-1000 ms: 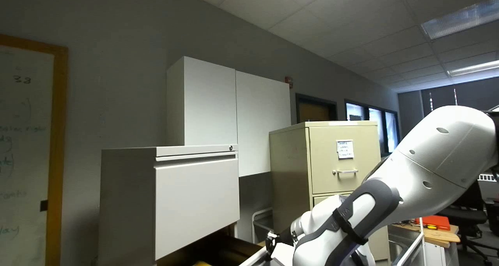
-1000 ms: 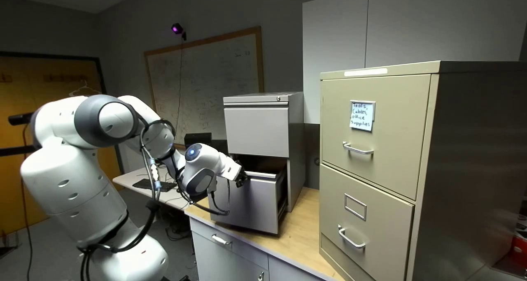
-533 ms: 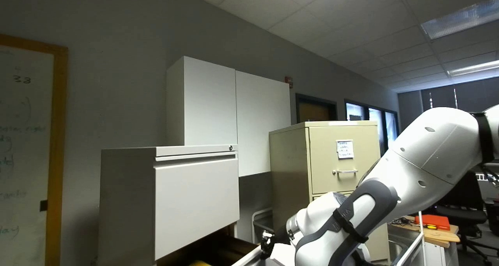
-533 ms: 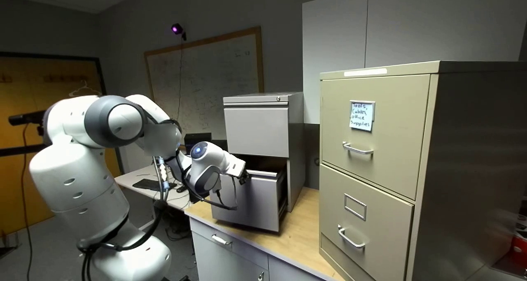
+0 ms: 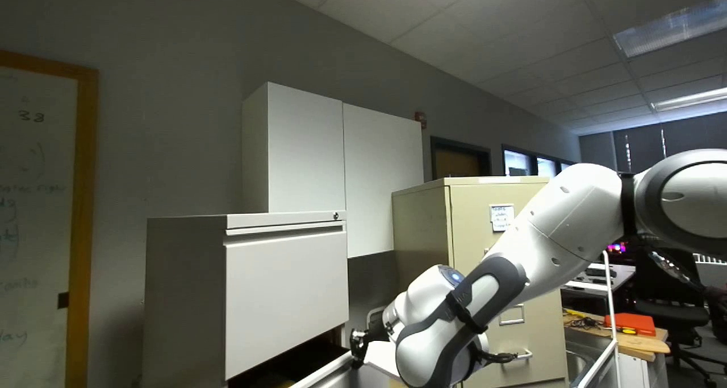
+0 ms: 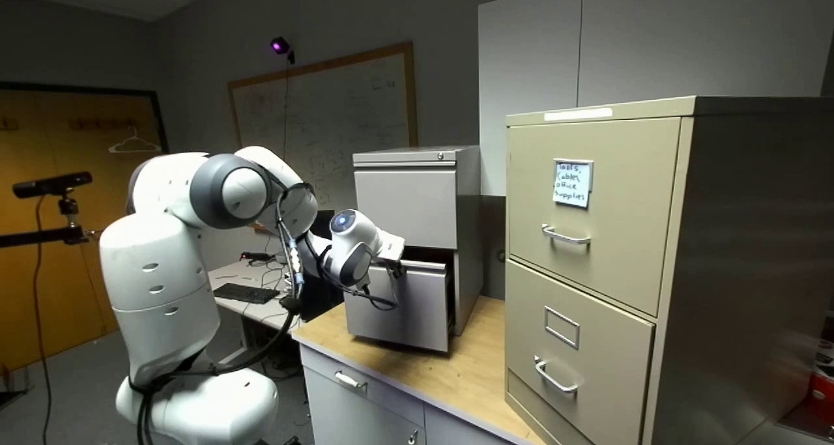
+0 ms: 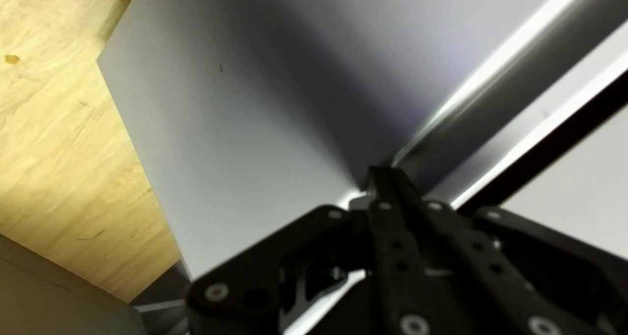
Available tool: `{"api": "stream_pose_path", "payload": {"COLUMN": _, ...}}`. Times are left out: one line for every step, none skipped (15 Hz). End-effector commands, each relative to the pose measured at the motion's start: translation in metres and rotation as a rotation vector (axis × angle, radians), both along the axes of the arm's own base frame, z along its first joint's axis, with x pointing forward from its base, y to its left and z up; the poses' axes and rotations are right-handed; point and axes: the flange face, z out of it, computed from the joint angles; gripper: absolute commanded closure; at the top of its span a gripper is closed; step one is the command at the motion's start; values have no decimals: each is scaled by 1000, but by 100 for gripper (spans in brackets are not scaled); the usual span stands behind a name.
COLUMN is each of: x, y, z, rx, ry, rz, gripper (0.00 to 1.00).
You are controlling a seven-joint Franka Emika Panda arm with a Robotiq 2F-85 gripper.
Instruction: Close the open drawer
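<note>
The drawer (image 6: 417,311) is the lower one of the light-grey cabinet (image 6: 407,207) and stands partly pulled out. Its plain front also fills much of the wrist view (image 7: 206,124). In an exterior view only its top rim (image 5: 326,372) and part of its dark inside show. My gripper (image 7: 385,170) is shut with nothing visible between the fingers. Its tips meet the drawer front at the grooved strip along the top edge. The gripper also shows in both exterior views, small and dark, at the drawer's top edge (image 6: 396,269) (image 5: 358,345).
The cabinet stands on a wooden counter (image 6: 479,367). A beige filing cabinet (image 6: 593,197) with metal handles stands beside it. Tall white cupboards (image 5: 306,155) are behind. A desk with a keyboard (image 6: 246,293) lies behind the arm. A cable hangs along the arm.
The drawer has slid further into the cabinet, its opening now narrower. The gripper and arm have moved with it towards the cabinet, staying at the top edge of its front.
</note>
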Motion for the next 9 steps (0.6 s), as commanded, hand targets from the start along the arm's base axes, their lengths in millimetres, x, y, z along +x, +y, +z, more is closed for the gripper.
{"api": "stream_pose_path", "payload": {"x": 46, "y": 51, "z": 44, "rx": 46, "ry": -71, "rz": 44, "gripper": 96}}
{"api": "stream_pose_path", "payload": {"x": 53, "y": 56, "z": 46, "rx": 59, "ry": -63, "rz": 49, "gripper": 95}}
{"api": "stream_pose_path", "payload": {"x": 62, "y": 60, "z": 48, "rx": 69, "ry": -61, "rz": 48, "gripper": 96}}
{"api": "stream_pose_path", "payload": {"x": 72, "y": 64, "z": 49, "rx": 77, "ry": -58, "rz": 50, "gripper": 96}}
{"api": "stream_pose_path", "payload": {"x": 81, "y": 66, "z": 50, "rx": 84, "ry": -54, "rz": 52, "gripper": 96}}
{"api": "stream_pose_path", "payload": {"x": 90, "y": 66, "z": 48, "rx": 91, "ry": -51, "rz": 55, "gripper": 96}}
{"api": "stream_pose_path", "payload": {"x": 99, "y": 64, "z": 49, "rx": 96, "ry": -50, "rz": 57, "gripper": 96}}
{"api": "stream_pose_path", "payload": {"x": 108, "y": 60, "z": 49, "rx": 97, "ry": -49, "rz": 64, "gripper": 96}}
{"api": "stream_pose_path", "payload": {"x": 118, "y": 56, "z": 49, "rx": 95, "ry": -48, "rz": 73, "gripper": 96}}
